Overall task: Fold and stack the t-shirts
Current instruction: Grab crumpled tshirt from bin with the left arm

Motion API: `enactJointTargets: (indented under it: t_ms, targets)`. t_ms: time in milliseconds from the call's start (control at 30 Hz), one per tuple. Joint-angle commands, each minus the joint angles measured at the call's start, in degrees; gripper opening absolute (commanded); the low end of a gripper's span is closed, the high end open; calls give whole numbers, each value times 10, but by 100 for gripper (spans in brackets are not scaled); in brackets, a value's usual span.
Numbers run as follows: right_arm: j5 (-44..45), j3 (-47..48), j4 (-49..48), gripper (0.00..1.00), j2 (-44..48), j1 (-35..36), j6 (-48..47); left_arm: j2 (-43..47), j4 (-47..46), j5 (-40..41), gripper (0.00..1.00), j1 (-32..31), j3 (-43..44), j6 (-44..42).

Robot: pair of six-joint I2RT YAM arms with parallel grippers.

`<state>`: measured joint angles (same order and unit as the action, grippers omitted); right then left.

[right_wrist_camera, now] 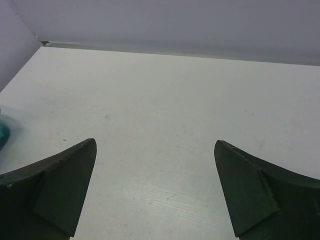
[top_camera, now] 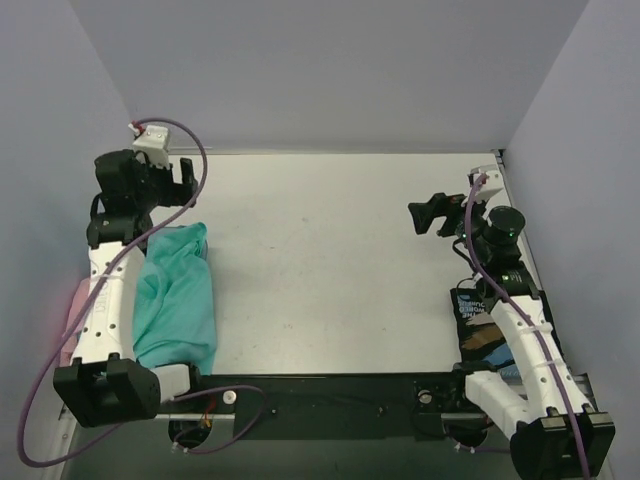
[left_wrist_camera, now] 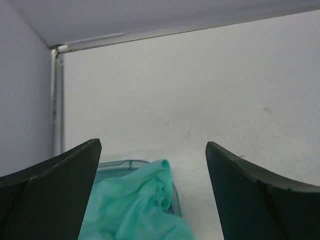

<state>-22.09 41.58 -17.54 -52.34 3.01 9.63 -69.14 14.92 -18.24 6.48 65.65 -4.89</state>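
The left pincer [left_wrist_camera: 152,144] and right pincer [right_wrist_camera: 155,143] gape empty; the left wrist view shows the tub [left_wrist_camera: 120,163] holding the teal t-shirt [left_wrist_camera: 135,205].

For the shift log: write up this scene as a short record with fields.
teal t-shirt: crumpled, unfolded, heaped in the tub at the left side of the table
pink t-shirt: only a sliver shows, beyond the left arm
left gripper: open, empty, near the teal t-shirt's far end, not touching it
right gripper: open, empty, over bare table
folding: not yet begun
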Motion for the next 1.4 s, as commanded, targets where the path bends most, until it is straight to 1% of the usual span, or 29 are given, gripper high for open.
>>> enactJointTargets:
  t_ms: [0,33,67,100,133,167,267,333,367,467,500,567,700,733,800,833,900,933,967,1000,1033,1133,1233,1267,1300,1333,1367]
  targets:
    - [-47,46,54,98,-7,38,11,-47,413,217,97,24,149,-96]
    - [-57,46,54,98,-8,51,4,-64,440,204,97,54,162,-121]
    - [-61,46,55,98,-9,58,-1,-71,485,200,97,73,173,-124]
    - [-73,48,63,98,-14,68,-14,-76,499,223,97,92,175,-128]
    - [-78,55,70,98,-18,75,-25,-76,506,246,97,93,165,-135]
    - [-84,60,93,98,-26,86,-46,-64,505,277,97,93,157,-150]
    - [-100,94,146,98,-48,107,-79,-32,494,306,97,94,111,-180]
    - [-114,102,167,98,-58,118,-92,-28,492,346,97,96,84,-201]
    - [-110,98,168,98,-60,125,-114,-31,487,382,97,99,72,-214]
    - [-108,86,166,98,-58,154,-131,-42,485,393,97,107,51,-221]
    - [-107,81,167,98,-54,160,-140,-55,490,386,97,108,53,-212]
    - [-97,73,168,99,-48,176,-159,-77,482,399,97,107,50,-199]
    - [-78,61,166,100,-36,198,-185,-105,471,444,96,109,41,-192]
    - [-73,58,165,100,-34,205,-191,-104,465,470,96,109,39,-197]
    - [-70,52,160,100,-28,212,-198,-106,451,498,96,108,34,-205]
    - [-69,47,159,100,-24,219,-202,-109,455,499,94,108,38,-205]
    - [-60,40,154,100,-19,231,-214,-119,465,500,85,109,44,-201]
    - [-56,39,155,100,-16,234,-221,-127,471,500,66,109,47,-194]
    - [-53,38,155,100,-14,239,-225,-130,486,498,36,108,52,-190]
    - [-52,37,155,100,-11,242,-230,-133,493,494,21,108,55,-185]
    - [-46,36,154,100,-9,246,-231,-133,505,491,0,108,62,-181]
    - [-39,37,155,100,-5,254,-237,-118,526,471,0,107,97,-178]
    - [-37,45,159,100,-8,257,-234,-117,576,433,0,103,212,-174]
    - [-38,55,165,100,-11,258,-230,-125,606,418,0,103,288,-172]
    - [-39,61,174,100,-14,257,-226,-131,627,375,0,99,327,-167]
    - [-41,79,174,100,-21,259,-217,-149,662,354,0,96,428,-165]
    - [-46,87,197,100,-25,259,-206,-161,685,305,0,86,479,-156]
